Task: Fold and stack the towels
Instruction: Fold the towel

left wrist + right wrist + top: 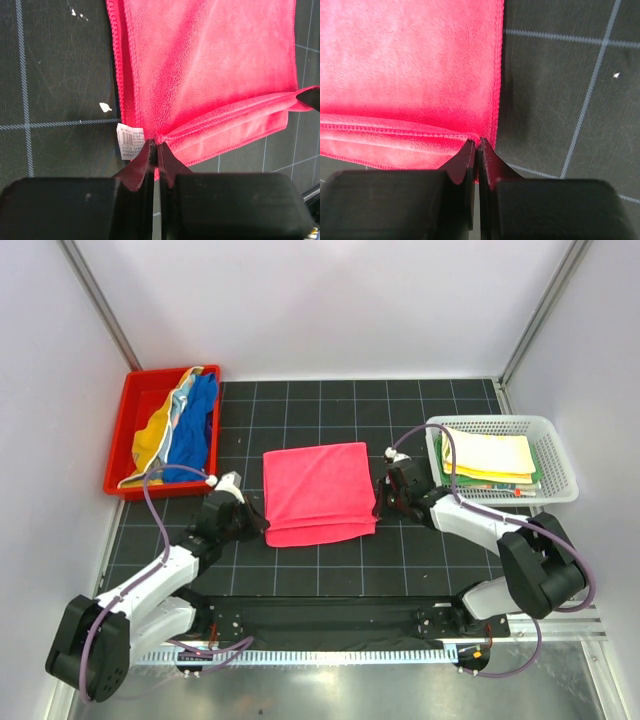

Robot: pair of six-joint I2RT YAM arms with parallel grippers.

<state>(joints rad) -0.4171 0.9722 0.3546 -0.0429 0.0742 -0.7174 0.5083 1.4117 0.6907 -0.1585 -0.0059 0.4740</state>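
A pink-red towel lies in the middle of the black grid mat, with its far part doubled over toward the near edge. My left gripper is shut on the towel's near left corner, beside a white label. My right gripper is shut on its near right corner. Blue and yellow towels lie bunched in the red bin at the far left. Folded yellow and green towels are stacked in the white mesh basket at the right.
The black grid mat covers the table inside white walls. The red bin stands at its far left edge, the mesh basket at its right edge. A metal rail runs along the near edge by the arm bases.
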